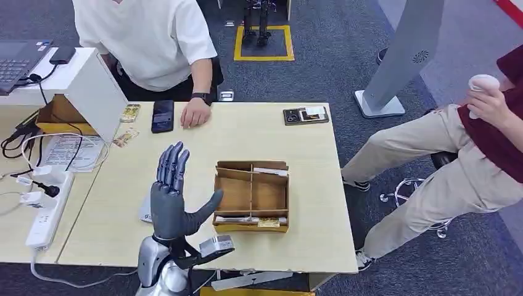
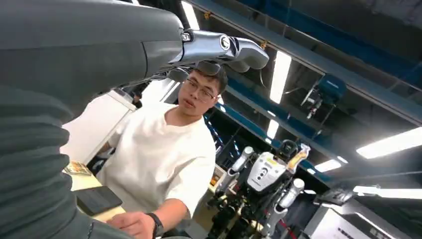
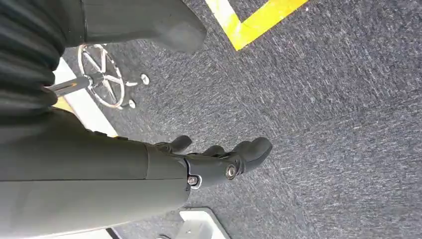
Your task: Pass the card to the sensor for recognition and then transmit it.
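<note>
My left hand (image 1: 172, 192) is raised over the table's left part, palm upright, fingers straight and thumb spread, holding nothing; the left wrist view has its fingers (image 2: 219, 47) in front of a person. A compartmented cardboard box (image 1: 251, 196) stands just right of that hand, with white cards (image 1: 250, 219) lying in its front slot and another card (image 1: 270, 171) at its back. A flat white device (image 1: 145, 211) lies on the table, mostly hidden behind my left hand. My right hand (image 3: 219, 162) hangs over the carpet, fingers loosely bent, empty.
A person in a white shirt (image 1: 154, 43) sits across the table, one hand (image 1: 196, 114) resting beside a black phone (image 1: 163, 116). A dark device (image 1: 305, 115) lies at the far right corner. A power strip (image 1: 46, 213) and cables lie left. Another person (image 1: 456, 154) sits right.
</note>
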Action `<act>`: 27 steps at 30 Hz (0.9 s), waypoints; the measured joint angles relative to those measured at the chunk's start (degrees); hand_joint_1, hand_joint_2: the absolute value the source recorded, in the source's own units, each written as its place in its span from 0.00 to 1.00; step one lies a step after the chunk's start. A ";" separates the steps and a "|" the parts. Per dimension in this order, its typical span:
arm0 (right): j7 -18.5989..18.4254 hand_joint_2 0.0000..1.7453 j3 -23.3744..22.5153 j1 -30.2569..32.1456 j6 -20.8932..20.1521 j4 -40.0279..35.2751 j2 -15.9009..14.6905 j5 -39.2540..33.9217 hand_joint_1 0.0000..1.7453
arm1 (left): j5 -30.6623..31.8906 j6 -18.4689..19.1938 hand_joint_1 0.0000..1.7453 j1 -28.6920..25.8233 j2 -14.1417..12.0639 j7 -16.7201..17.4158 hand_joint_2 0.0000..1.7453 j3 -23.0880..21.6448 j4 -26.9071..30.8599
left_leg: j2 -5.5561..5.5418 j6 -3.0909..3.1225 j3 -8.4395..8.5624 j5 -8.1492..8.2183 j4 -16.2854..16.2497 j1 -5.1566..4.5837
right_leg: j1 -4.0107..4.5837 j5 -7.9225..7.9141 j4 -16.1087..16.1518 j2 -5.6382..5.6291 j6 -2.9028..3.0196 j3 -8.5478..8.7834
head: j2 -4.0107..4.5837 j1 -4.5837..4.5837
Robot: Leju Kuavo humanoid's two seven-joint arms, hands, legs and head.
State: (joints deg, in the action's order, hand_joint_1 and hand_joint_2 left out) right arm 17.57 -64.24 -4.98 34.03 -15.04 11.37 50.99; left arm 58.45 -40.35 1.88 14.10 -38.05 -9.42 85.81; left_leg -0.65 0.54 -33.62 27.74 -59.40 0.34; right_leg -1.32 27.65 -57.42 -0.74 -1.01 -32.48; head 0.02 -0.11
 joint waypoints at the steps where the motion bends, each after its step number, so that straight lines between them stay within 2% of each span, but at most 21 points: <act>1: 0.00 1.00 0.00 0.00 0.00 0.00 0.00 -0.02 0.00 | 0.00 0.00 0.00 -0.02 0.00 0.00 1.00 0.02 0.11 | -0.01 0.00 -0.01 0.00 0.00 0.00 | 0.00 0.00 0.00 0.01 0.00 0.01 | 0.00 -0.02; 13: 0.00 1.00 0.00 -0.02 0.00 0.04 0.00 -0.04 0.00 | 0.22 0.02 0.00 -0.23 0.09 0.00 1.00 0.96 0.57 | -0.01 0.01 0.00 0.01 0.00 -0.02 | -0.01 0.00 0.00 0.00 0.00 0.00 | 0.00 0.00; 18: 0.02 1.00 0.00 -0.04 -0.09 0.07 0.00 -0.02 0.00 | 3.65 0.09 0.00 -0.32 0.04 0.18 1.00 1.35 0.53 | -0.01 0.01 -0.01 0.01 0.00 -0.02 | -0.01 0.00 0.00 0.00 0.00 0.00 | 0.00 0.00; 27: 0.28 1.00 0.00 -0.04 -0.52 0.07 -0.02 -0.04 0.00 | -0.59 0.09 0.00 -0.42 -0.37 -0.90 1.00 1.35 -0.59 | -0.02 0.01 -0.03 0.01 0.00 -0.02 | -0.01 0.00 0.00 0.02 0.00 0.00 | 0.00 -0.02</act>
State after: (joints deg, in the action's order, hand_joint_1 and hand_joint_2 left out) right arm 17.86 -64.24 -5.01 33.51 -14.97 11.34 50.95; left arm 57.86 -40.26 1.46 13.73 -38.95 -8.07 85.22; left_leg -0.66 0.55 -33.66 27.75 -59.40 0.32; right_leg -1.33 27.66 -57.42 -0.73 -1.01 -32.48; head 0.02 -0.13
